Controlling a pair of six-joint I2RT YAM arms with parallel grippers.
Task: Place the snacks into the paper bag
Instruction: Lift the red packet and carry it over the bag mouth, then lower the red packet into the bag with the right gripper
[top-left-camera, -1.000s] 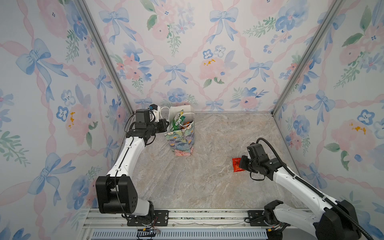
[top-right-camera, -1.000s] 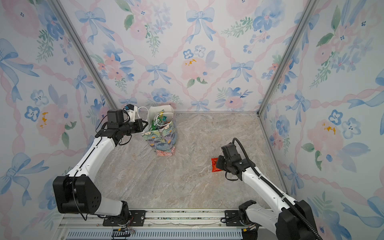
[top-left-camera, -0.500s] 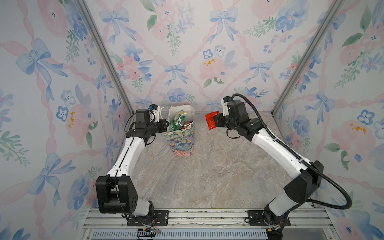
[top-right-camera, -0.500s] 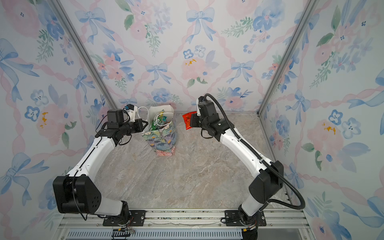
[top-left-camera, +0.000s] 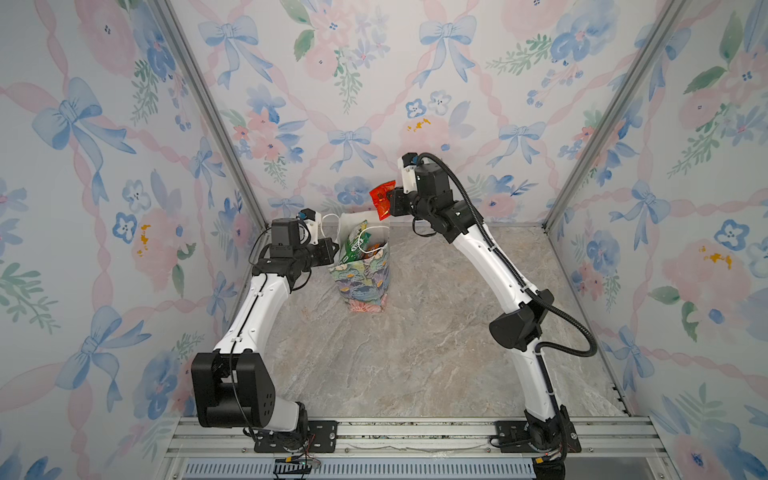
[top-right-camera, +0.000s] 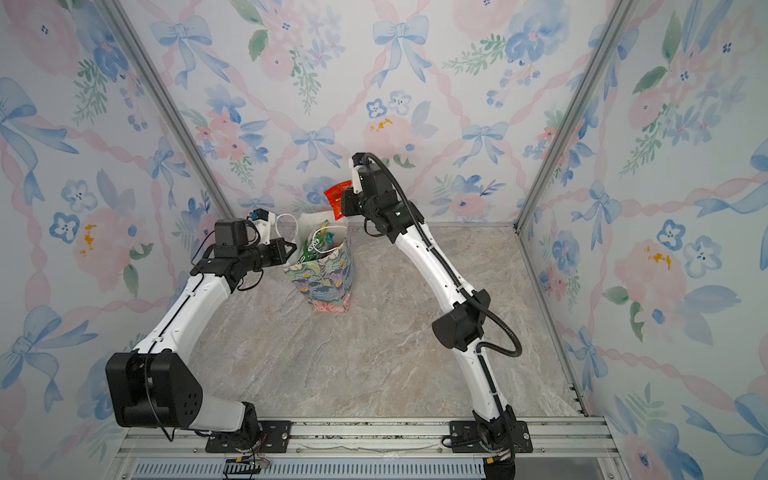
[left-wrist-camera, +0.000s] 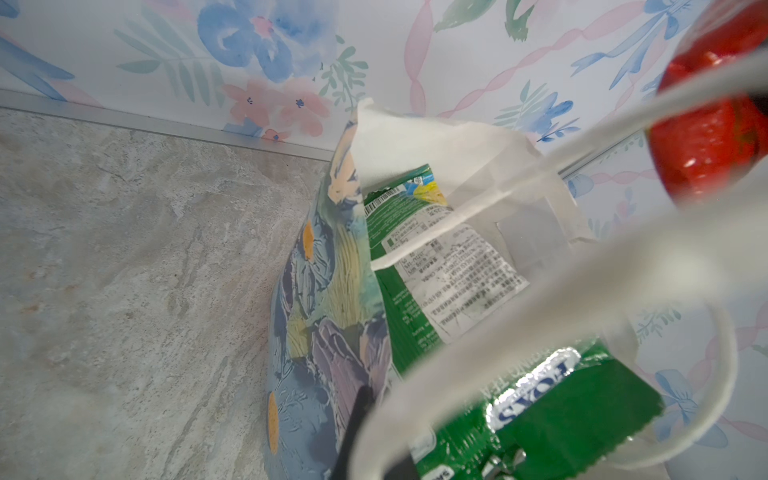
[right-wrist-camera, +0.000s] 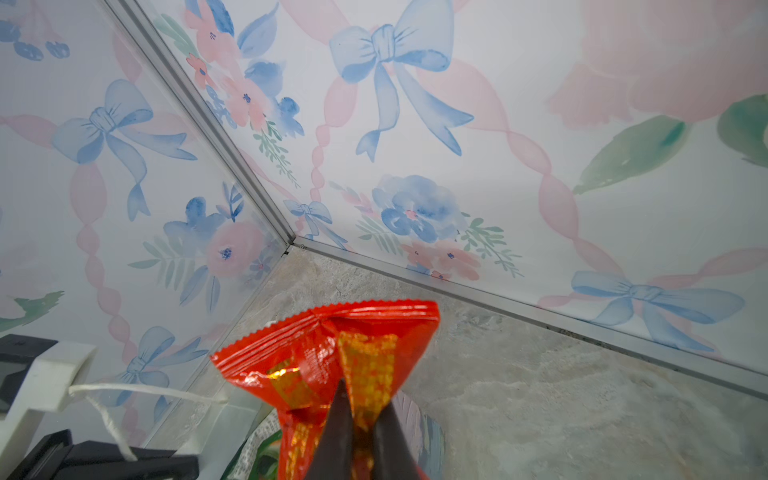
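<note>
Right arm's jaws, pinched on the red pouch (top-left-camera: 381, 198), have lifted it off the surface (top-left-camera: 415, 353) at the near right and swung it up and back. The bag (top-left-camera: 368, 286) mouth now lies just below the jaws.

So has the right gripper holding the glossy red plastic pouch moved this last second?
Yes, the right gripper went left and back, from the right of the table to the floral paper bag.

The paper bag (top-left-camera: 365, 286) stood near the back wall (top-left-camera: 374, 104), candy pouches (top-left-camera: 353, 248) inside — the left gripper (top-left-camera: 333, 254) on its left rim, the right gripper (top-left-camera: 391, 204) holding another pouch (top-left-camera: 380, 198) above its right side.
</note>
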